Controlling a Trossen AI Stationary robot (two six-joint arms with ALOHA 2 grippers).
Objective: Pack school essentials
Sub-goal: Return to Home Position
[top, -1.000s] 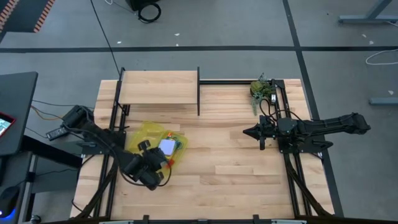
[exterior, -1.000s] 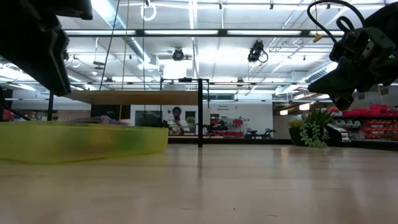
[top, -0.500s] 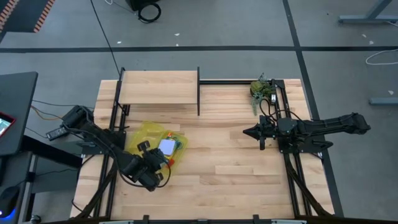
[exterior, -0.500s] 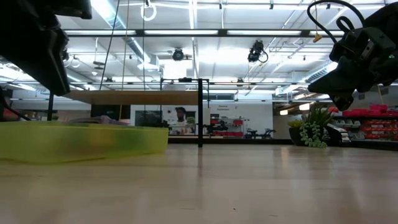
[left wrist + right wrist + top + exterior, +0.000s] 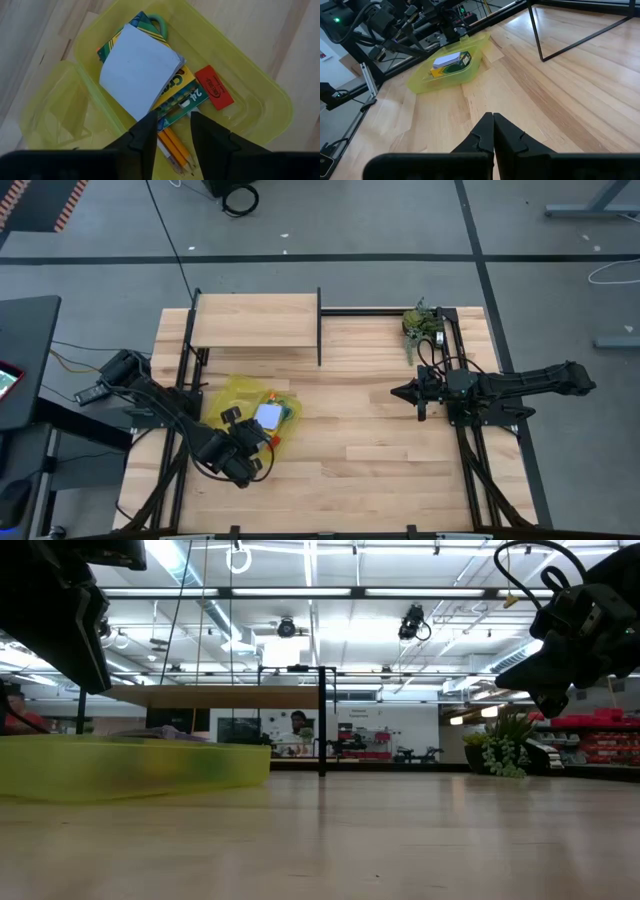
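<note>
A yellow translucent box [image 5: 260,85] sits on the table's left half [image 5: 262,425] with its lid folded open beside it. Inside lie the pale blue note pad [image 5: 137,70], the crayon box [image 5: 177,95] under it, the scissors' green handle [image 5: 157,22], the red eraser [image 5: 214,87] and orange pencils [image 5: 175,147]. My left gripper [image 5: 172,122] hovers open over the box's near end [image 5: 258,442], with the pencils showing in the gap between its fingers. My right gripper [image 5: 493,116] is shut and waits above the table's right half [image 5: 395,391].
A raised wooden shelf [image 5: 255,320] on a black frame stands at the far left, with a black post [image 5: 319,325] at its right end. A small leafy plant [image 5: 420,322] sits at the far right. Bare wood lies between the box and the right arm.
My left gripper has drifted slightly toward the table's left edge, staying open above the box. The box and its contents have stayed where they were.
</note>
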